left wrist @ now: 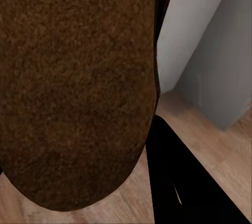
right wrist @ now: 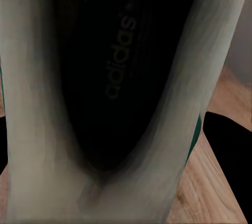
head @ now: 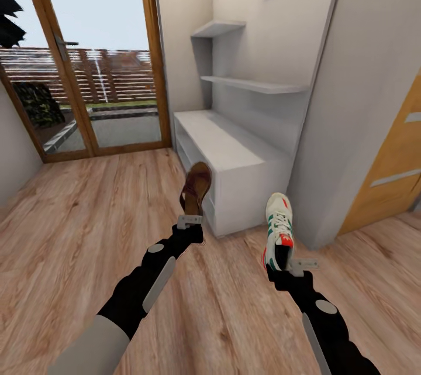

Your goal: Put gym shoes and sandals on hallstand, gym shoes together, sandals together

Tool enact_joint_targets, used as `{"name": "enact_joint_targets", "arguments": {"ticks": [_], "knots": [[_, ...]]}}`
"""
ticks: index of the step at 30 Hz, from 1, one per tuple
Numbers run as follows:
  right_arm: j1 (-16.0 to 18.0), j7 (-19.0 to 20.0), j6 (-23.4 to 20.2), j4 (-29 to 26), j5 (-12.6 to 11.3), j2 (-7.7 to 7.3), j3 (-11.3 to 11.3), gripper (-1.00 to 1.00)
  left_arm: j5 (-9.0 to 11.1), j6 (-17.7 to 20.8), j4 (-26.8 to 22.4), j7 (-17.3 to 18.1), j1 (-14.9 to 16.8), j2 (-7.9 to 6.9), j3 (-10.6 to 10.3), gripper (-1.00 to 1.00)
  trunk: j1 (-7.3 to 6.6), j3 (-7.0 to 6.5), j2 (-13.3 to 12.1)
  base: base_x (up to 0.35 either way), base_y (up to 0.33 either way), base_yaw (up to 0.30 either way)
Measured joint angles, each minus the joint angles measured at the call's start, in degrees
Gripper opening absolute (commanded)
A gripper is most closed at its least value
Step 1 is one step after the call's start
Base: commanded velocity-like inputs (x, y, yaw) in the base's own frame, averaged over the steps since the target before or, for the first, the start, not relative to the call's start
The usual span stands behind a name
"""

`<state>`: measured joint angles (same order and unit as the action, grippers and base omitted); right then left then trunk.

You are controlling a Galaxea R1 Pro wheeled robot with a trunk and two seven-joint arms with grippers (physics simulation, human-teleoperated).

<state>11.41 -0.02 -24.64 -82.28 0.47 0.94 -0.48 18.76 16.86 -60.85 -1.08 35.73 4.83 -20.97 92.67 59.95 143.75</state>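
Note:
My left gripper [head: 190, 220] is shut on the heel of a dark brown sandal [head: 196, 188], which stands toe-up in front of a low white bench-like rack [head: 228, 147]. The sandal's dark brown insole [left wrist: 73, 87] is close up in the left wrist view. My right gripper [head: 286, 267] is shut on the heel of a white gym shoe [head: 279, 229] with green stripes and a red tongue patch. The shoe's dark inside [right wrist: 115, 77] faces the right wrist camera. The other sandal and gym shoe are out of view. Whether this rack, with teal "LOVE" letters above it, is the hallstand I cannot tell.
Two white wall shelves [head: 251, 83] hang above the rack. A white wall panel [head: 351, 100] juts out to its right, and beyond that is a wooden door [head: 392, 170]. A glazed door [head: 93, 71] is at the far left. Wooden floor [head: 88, 217] spreads to the left.

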Motion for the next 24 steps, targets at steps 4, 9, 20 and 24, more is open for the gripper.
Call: {"name": "enact_joint_targets", "arguments": {"ticks": [4,9,20,24], "knots": [[0.0,0.0,0.0,0.0,0.0,0.00,0.0,-1.00,0.0,0.0,0.0,0.0,0.0,0.00,0.0,-1.00,0.00,-0.26,0.0,0.345,0.027,0.224],[0.0,0.0,0.0,0.0,0.0,0.00,0.0,-1.00,0.0,0.0,0.0,0.0,0.0,0.00,0.0,-1.00,0.00,-0.58,0.0,0.314,0.142,0.209],[0.0,0.0,0.0,-0.1,0.0,-0.01,0.0,-1.00,0.0,0.0,0.0,0.0,0.0,0.01,0.0,-1.00,0.04,-0.71,0.0,0.060,0.042,0.024],[0.0,0.0,0.0,-0.1,0.0,0.00,0.0,-1.00,0.0,0.0,0.0,0.0,0.0,0.00,0.0,-1.00,0.04,-0.71,0.0,0.001,0.001,0.141]]}}
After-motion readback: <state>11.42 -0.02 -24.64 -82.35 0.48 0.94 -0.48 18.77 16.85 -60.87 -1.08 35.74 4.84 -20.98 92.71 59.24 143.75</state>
